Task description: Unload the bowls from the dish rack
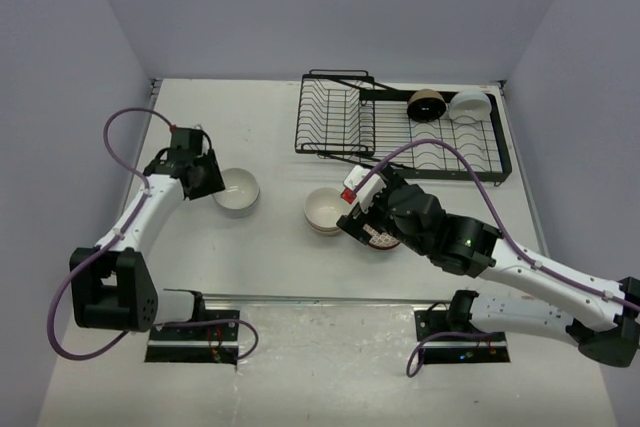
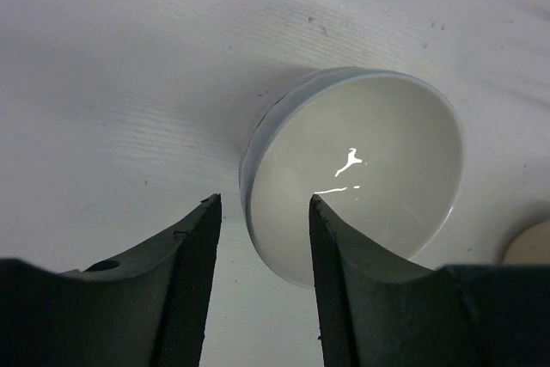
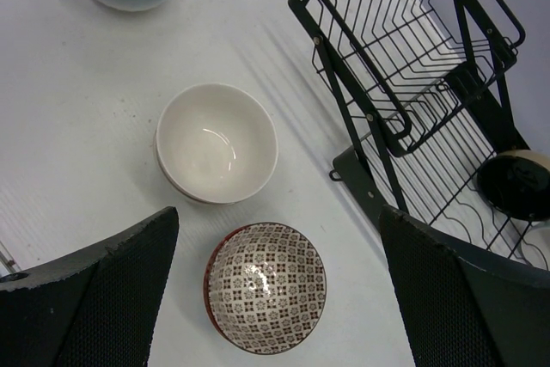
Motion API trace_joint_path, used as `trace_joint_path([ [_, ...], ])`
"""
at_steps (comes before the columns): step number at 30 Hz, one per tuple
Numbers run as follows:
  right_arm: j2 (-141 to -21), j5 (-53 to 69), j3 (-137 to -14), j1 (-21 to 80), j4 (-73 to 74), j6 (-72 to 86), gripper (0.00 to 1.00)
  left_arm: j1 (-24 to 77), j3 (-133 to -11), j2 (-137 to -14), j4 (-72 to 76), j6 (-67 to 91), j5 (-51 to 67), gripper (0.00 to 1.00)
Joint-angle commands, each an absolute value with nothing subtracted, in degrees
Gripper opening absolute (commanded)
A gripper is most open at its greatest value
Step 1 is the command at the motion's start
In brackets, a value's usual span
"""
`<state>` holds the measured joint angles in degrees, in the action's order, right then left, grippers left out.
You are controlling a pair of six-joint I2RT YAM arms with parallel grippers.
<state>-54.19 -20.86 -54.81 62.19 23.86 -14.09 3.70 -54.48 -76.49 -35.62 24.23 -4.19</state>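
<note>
Two open grippers: left gripper point(image 2: 264, 205) apparently straddles white bowl point(image 2: 378, 126) rim, right gripper point(image 3: 277, 214) above patterned bowl point(image 3: 265, 287).

Our left arm point(image 1: 150, 209) stretches forward, and the left gripper point(image 2: 262, 205) points down with its jaws partly apart. Our right arm point(image 1: 520, 265) leans inward, the right gripper point(image 3: 277, 212) spread wide.

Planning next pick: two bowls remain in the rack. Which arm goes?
Right. The right pincer, open and empty, is nearer the dish rack and black-inside bowl; the left pincer straddles the rim of a white bowl, farther off.
</note>
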Motion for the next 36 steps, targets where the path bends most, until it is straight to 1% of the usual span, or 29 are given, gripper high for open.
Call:
trace_joint_path([
  [1,-53.52,-20.39,-54.49,61.96,21.36,-13.10,0.99,3.34,-55.46,-71.73,-34.54,23.38,-3.25,0.47],
  [4,-54.14,-20.39,-54.58,61.70,21.36,-13.10,0.99,3.43,-55.28,-70.49,-34.45,23.20,-3.25,0.42],
  [5,-54.31,-20.39,-54.67,61.70,21.36,-13.10,0.99,3.43,-55.20,-70.49,-34.19,23.12,-3.08,0.35],
  [6,-54.49,-20.39,-54.67,61.70,21.36,-13.18,0.99,3.43,-54.76,-70.84,-34.02,23.12,-2.90,0.33],
  [8,-54.67,-20.22,-54.67,61.61,21.36,-13.18,0.99,3.43,-54.58,-71.98,-33.93,22.94,-1.94,0.31],
  [10,-54.75,-20.30,-54.67,61.52,21.36,-13.27,0.99,3.51,-54.41,-72.42,-33.75,22.85,-1.76,0.30],
  [13,-55.11,-20.30,-54.67,61.17,21.27,-13.10,0.99,3.60,-54.05,-73.12,-33.14,22.76,-2.54,0.26],
  [20,-55.55,-19.78,-54.67,60.82,21.18,-13.18,0.99,3.60,-53.09,-74.71,-32.43,22.50,-2.64,0.23],
  [28,-55.72,-19.86,-54.67,60.65,21.18,-13.18,0.99,3.60,-52.82,-75.32,-32.25,22.41,-2.64,0.21],
  [30,-55.72,-20.04,-54.67,60.47,21.18,-12.83,0.99,3.60,-53.08,-73.93,-32.17,22.59,-2.63,0.22],
  [32,-55.98,-20.30,-54.84,59.16,20.66,-12.31,0.99,3.60,-53.78,-72.34,-32.78,22.59,-2.38,0.25],
  [33,-56.51,-20.56,-55.02,58.28,19.52,-11.26,0.99,3.60,-54.14,-70.33,-33.22,22.85,-1.85,0.30],
  [34,-56.95,-20.39,-55.19,57.05,18.90,-10.21,0.99,3.60,-54.58,-69.18,-33.66,23.03,-1.32,0.33],
  [35,-57.48,-19.87,-55.46,52.95,18.20,-8.89,0.99,3.69,-55.71,-66.56,-33.92,23.29,-0.27,0.36],
  [36,-58.87,-18.82,-56.50,50.04,17.58,-4.61,0.99,3.95,-56.42,-65.05,-34.19,23.55,0.52,0.47],
])
